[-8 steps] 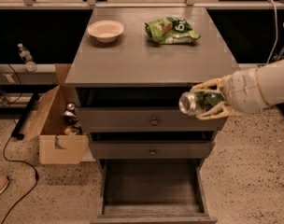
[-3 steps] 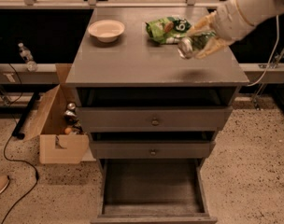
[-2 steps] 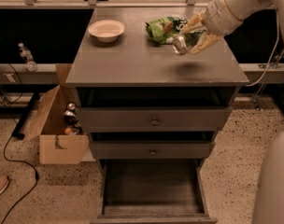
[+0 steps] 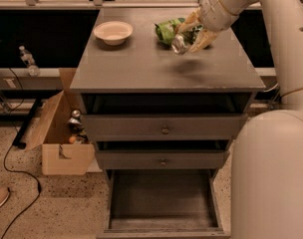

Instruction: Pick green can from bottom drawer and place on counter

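The gripper (image 4: 190, 34) is letting go of the green can (image 4: 180, 44) above the counter (image 4: 141, 66), long axis tilted, silver end pointing down-left toward the camera. Printing on the can is illegible.

— Where is the green can (image 4: 180, 43)?
— Up in the air, just over the counter (image 4: 136, 66), near the back right part.
— What is letting go of it?
— The gripper (image 4: 191, 34). Its pale fingers are opening around the can's dark green middle.
— Is it standing up?
— No, it is tipped on its side. One shiny silver end points down at us.
— And the bottom drawer (image 4: 161, 205)?
— Pulled out, low down. It is a deep grey tray with a flat floor.
— The counter?
— A wide, flat grey top.
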You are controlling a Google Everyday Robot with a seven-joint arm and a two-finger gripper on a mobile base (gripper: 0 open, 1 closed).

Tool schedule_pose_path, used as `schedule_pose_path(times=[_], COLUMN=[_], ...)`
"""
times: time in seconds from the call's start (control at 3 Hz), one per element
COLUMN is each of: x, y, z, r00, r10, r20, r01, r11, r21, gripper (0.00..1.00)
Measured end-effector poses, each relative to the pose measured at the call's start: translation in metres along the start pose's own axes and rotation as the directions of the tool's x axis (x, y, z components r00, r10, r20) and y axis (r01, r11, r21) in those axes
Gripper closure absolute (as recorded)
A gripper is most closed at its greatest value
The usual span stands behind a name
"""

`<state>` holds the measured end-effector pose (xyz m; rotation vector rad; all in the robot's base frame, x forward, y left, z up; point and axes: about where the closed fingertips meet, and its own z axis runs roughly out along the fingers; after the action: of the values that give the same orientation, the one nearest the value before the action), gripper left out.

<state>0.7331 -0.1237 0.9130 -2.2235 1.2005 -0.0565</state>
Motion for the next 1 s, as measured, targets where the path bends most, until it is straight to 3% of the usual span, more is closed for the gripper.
schedule_pose_path(times=[0.67, 1.0], x=[-0.003, -0.006], y=[-0.017, -0.022], z=[0.015, 0.026], r00=[1.000, 1.000], r10=[-0.003, -0.003], r20=[-0.001, 0.018], r01=[0.003, 0.003], r11=[1.0000, 0.9999], r21=[-0.009, -0.013], gripper=[0.35, 0.04])
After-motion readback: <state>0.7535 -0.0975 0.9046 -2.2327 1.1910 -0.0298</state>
